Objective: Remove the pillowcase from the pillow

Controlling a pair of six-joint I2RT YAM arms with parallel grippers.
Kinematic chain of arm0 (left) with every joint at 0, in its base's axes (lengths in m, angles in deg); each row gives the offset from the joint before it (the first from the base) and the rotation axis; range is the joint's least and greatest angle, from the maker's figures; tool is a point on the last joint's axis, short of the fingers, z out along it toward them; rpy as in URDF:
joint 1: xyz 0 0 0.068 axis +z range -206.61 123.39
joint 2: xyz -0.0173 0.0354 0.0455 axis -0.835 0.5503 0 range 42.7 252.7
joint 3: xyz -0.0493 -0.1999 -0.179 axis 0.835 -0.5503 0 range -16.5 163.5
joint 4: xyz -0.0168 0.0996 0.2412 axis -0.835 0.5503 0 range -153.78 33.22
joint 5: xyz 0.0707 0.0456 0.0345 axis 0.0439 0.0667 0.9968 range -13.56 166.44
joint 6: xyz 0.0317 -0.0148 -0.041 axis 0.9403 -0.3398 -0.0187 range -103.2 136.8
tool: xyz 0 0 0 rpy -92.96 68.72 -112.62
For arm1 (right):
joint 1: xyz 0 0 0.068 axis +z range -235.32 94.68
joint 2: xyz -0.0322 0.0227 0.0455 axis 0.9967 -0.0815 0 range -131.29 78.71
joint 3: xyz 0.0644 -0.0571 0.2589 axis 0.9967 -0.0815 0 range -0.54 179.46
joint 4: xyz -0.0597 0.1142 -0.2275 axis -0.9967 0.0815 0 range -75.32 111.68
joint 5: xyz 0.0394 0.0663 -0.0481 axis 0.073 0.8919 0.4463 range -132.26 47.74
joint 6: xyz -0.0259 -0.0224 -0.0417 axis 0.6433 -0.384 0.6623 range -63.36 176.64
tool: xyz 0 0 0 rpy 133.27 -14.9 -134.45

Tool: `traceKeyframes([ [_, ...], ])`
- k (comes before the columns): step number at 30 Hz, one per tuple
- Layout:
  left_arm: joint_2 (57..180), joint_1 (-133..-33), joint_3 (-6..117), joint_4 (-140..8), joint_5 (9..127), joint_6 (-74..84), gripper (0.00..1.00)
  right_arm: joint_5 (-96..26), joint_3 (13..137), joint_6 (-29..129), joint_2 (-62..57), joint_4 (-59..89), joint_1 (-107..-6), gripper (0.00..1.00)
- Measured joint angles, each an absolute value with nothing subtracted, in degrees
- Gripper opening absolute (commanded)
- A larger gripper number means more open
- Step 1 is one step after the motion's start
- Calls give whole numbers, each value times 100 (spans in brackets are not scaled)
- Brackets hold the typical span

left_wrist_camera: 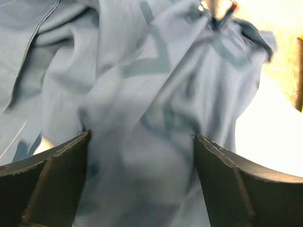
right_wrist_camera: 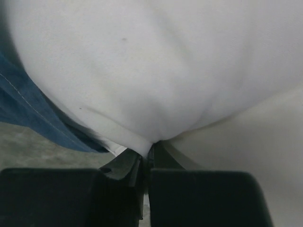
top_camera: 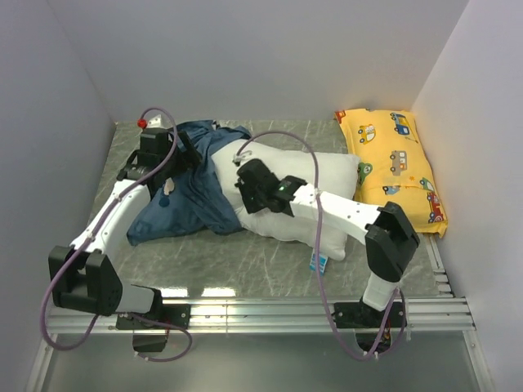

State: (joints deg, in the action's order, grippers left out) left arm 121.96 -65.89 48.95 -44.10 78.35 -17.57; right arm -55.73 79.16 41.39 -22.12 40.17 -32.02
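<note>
My right tool (right_wrist_camera: 146,158) is clamped on the pillow (right_wrist_camera: 142,71), apparently to anchor it. My left tool (left_wrist_camera: 142,137) stands wide, with the pillowcase (left_wrist_camera: 118,56) between its fingers, ungripped.

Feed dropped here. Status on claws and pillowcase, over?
Left claw open over pillowcase. Right claw shut on pillow. Pillowcase bunched at pillow's left end. Yellow pillow far right, clear.

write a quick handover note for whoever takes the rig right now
Grippers: the left gripper is open, its jaws either side of bunched pillowcase fabric. The right gripper is shut on the pillow, pinching its white cover.
Done: most of the pillow is bare, and the pillowcase lies heaped at the end on the left arm's side.
Left: cannot tell if that end is free. Probably regrip the case and pull it clear.
</note>
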Motion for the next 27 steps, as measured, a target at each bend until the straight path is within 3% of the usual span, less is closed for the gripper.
traceKeyframes([
  [4,11648,-6751,4884,-4108,8213,-1728,95,-4568,7824,3877,-1948,3878,-3799,0],
  [13,10054,-6742,4372,-3901,8891,-1733,95,-4010,7820,3733,-1749,3794,-4140,0],
  [18,10109,-6742,3975,-3824,8965,-1777,90,-3912,7852,3691,-1749,3849,-4158,0],
  [27,10168,-6742,3557,-3708,8880,-1829,94,-3923,8478,3700,-1753,4361,-4225,0],
])
